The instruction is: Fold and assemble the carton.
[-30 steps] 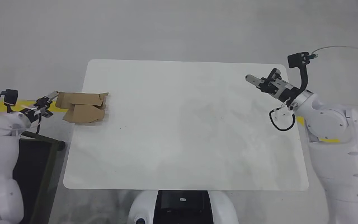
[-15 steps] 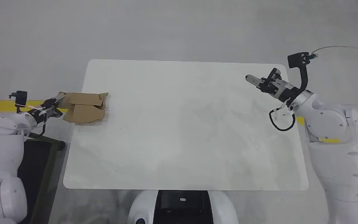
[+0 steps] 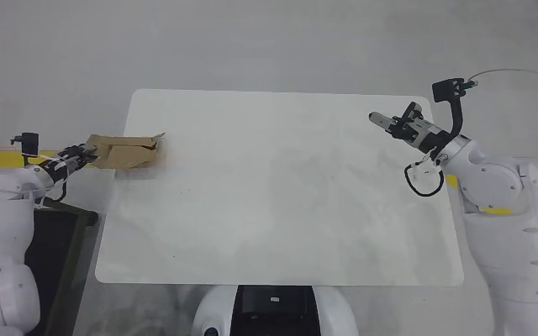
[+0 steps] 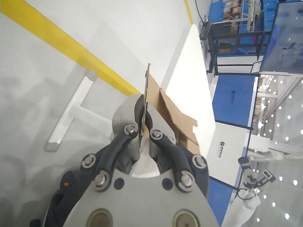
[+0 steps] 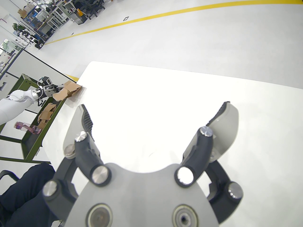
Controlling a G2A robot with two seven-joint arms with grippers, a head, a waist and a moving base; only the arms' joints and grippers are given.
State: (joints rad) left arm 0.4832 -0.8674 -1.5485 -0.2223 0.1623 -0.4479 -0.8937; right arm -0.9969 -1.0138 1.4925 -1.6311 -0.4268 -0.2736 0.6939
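One carton between left jaws

Pale grey floor crossed by a yellow line; blue racks beyond.

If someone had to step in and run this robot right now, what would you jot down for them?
Left tool: shut on one edge of the carton.
Right tool: open and empty, above the far right part of the table.
Carton: a flattened cardboard blank, held tilted at the table's left edge, near the far corner.
Done: the carton is gripped by its edge.
Left: all the folding and assembly; no box shape is formed yet.
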